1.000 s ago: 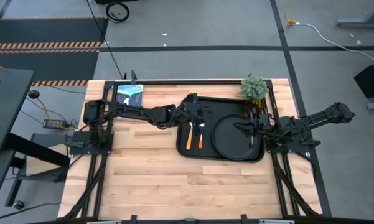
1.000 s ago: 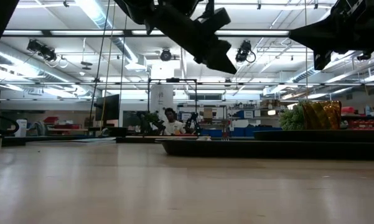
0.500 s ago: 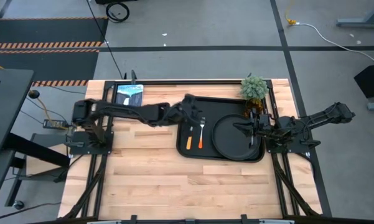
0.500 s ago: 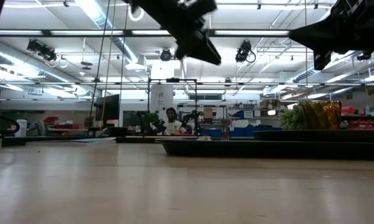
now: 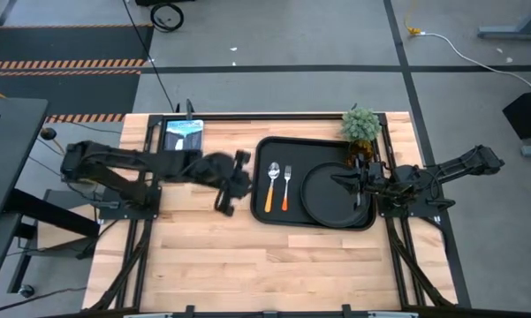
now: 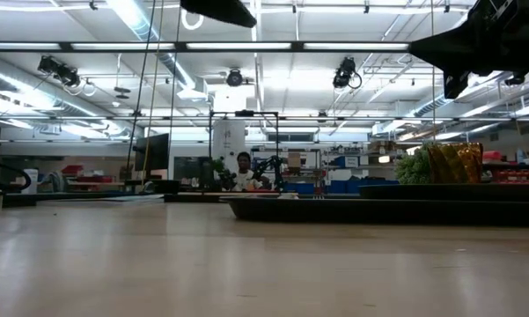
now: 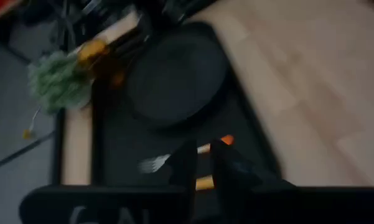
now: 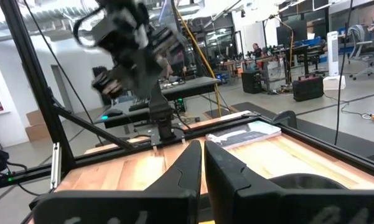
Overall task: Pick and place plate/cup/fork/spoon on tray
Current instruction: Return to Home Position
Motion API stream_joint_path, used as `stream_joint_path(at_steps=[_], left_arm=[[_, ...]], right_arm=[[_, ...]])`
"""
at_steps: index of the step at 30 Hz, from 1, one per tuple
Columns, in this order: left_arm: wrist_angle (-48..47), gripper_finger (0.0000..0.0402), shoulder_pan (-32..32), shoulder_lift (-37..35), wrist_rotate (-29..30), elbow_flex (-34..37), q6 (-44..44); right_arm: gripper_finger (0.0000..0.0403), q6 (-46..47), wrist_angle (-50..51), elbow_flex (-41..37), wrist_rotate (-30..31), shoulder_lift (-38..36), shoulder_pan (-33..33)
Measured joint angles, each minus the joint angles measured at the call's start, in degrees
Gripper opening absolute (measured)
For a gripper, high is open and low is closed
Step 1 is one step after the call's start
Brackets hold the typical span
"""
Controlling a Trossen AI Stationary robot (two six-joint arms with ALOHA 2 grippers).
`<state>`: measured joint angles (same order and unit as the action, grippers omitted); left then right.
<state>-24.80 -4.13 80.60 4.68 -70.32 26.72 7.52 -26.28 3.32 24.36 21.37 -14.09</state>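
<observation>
The black tray (image 5: 316, 146) lies on the table's right half. On it the round black plate (image 5: 327, 196) sits at the right. The spoon (image 5: 271, 184) and the fork (image 5: 286, 185) lie side by side at the left, orange handles toward the near edge. The amber cup (image 5: 355, 161) stands at the tray's far right corner and also shows in the low view (image 6: 469, 163). My left gripper (image 5: 238, 181) is slightly open and empty, above the bare table left of the tray. My right gripper (image 5: 345, 184) is shut and empty above the plate's right part.
A green plant (image 5: 360, 124) in a yellow pot stands at the table's far right, just behind the tray. A tablet-like flat thing (image 5: 184, 132) lies at the far left. Bare wood stretches along the near side (image 5: 265, 265). A person sits far off in the room (image 6: 243, 172).
My left gripper has drawn back from above the tray's left part toward the table's left edge and has risen, leaving the low view almost wholly. The spoon and fork stay lying on the tray.
</observation>
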Motion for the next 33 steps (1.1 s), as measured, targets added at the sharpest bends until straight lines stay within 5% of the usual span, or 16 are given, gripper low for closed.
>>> stream_joint_path(at_steps=[15, 21, 33], left_arm=[[29.1, 0.0039, -14.0, -29.4, 1.1, 38.7, -17.6], [30.3, 0.0039, -17.4, -44.6, 8.2, 47.8, -22.0], [24.4, 0.0039, -22.0, -68.6, 11.7, 59.2, -26.4]], right_arm=[[0.0027, 0.0, -0.2, 0.0, 0.0, 0.5, 0.0], [0.0027, 0.0, -0.2, 0.0, 0.0, 0.5, 0.0], [0.0027, 0.0, -0.2, 0.0, 0.0, 0.5, 0.0]])
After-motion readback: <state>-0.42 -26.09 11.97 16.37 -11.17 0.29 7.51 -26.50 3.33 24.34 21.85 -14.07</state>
